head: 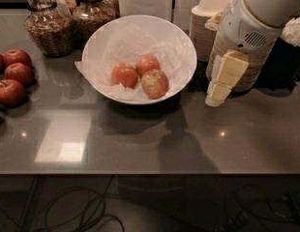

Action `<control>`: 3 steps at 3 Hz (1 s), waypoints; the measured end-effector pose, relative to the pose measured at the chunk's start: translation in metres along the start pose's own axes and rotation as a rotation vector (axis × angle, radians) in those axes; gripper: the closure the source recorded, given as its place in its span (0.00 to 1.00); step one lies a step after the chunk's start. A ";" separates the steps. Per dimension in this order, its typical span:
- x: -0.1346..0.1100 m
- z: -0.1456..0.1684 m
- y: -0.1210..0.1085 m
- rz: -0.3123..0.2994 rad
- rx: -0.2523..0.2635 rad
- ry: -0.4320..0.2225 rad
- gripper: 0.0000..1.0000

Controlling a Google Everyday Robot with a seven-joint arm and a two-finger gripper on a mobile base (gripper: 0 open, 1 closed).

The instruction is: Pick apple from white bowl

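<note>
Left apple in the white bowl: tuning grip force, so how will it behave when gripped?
The left apple looks round and smooth, so it may roll or slip. It rests on crumpled paper in the white bowl, beside another apple, which could shift. The gripper hangs right of the bowl.

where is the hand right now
Camera view, right side: the hand hangs just right of the white bowl, in front of the stacked beige bowls, above the counter.
</note>
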State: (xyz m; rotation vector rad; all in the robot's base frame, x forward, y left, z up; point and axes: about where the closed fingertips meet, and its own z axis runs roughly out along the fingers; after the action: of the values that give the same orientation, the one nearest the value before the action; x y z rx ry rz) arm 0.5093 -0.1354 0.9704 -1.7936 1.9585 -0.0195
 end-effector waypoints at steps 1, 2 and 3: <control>-0.012 0.015 -0.008 0.013 -0.002 -0.055 0.00; -0.053 0.045 -0.028 -0.022 -0.033 -0.158 0.00; -0.085 0.067 -0.042 -0.056 -0.060 -0.227 0.00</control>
State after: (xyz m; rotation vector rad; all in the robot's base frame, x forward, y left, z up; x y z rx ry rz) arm 0.5746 -0.0406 0.9529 -1.8017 1.7662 0.2176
